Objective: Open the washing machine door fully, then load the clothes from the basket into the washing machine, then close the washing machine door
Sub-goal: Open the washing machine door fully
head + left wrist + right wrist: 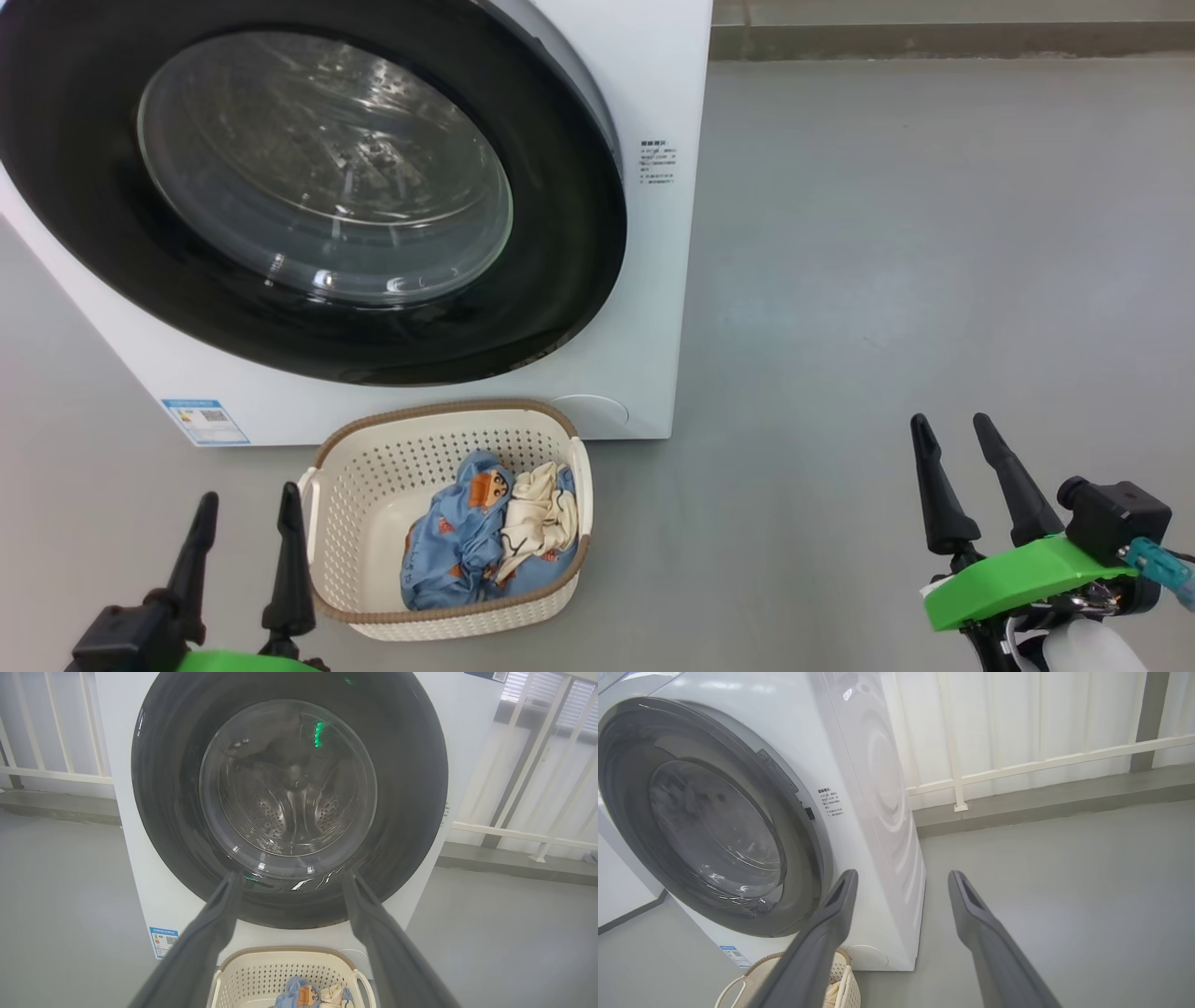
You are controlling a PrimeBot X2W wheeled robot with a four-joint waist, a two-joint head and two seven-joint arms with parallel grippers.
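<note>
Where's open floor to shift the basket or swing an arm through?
Widest bare floor lies right of the machine and basket, back to the kerb, ahead of the right gripper. A smaller patch lies left of the basket, before the left gripper. Crowded: basket close under the door.

White washing machine (644, 75) with glossy black door (569, 280) rim; cream perforated basket (373, 485), brown woven-look rim; clothes (467, 551): light blue with orange prints, cream with black lines; grey floor (934, 233).

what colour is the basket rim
Brown, woven-look; the basket rim shows best in the head view.
</note>
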